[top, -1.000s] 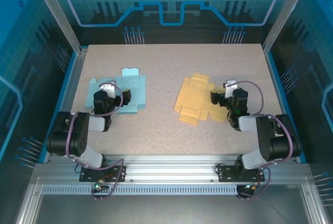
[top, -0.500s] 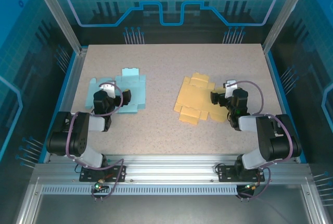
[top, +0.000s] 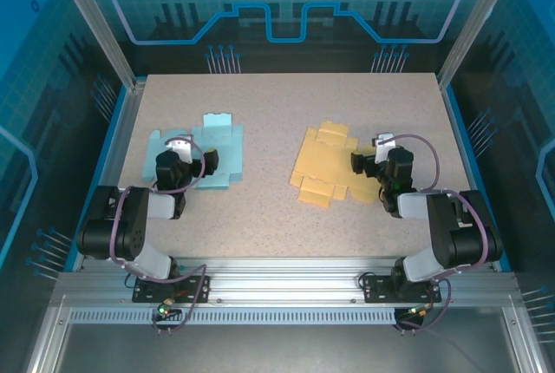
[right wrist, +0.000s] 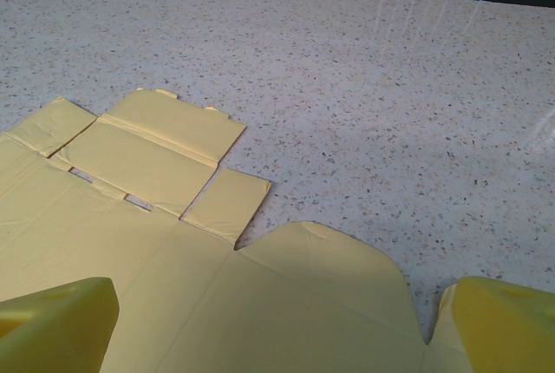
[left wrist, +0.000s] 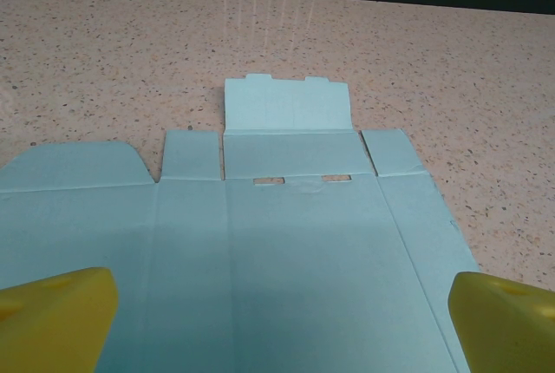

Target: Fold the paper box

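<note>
Left jaws spread over flat blue blank (left wrist: 286,251), desk (top: 277,113) 9 o'clock; right jaws spread over yellow blank (right wrist: 217,304), 3 o'clock.

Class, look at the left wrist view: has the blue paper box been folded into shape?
No, the blue paper box lies flat and fully opened out on the table.

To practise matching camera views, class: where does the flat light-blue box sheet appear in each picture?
Top external: light-blue sheet left of centre, tab toward the far edge.
Left wrist: the sheet spreads across the lower frame, between yellow fingers, tab farthest.
Right wrist: a yellow sheet lies here.
Shared landmark: the speckled table.
</note>
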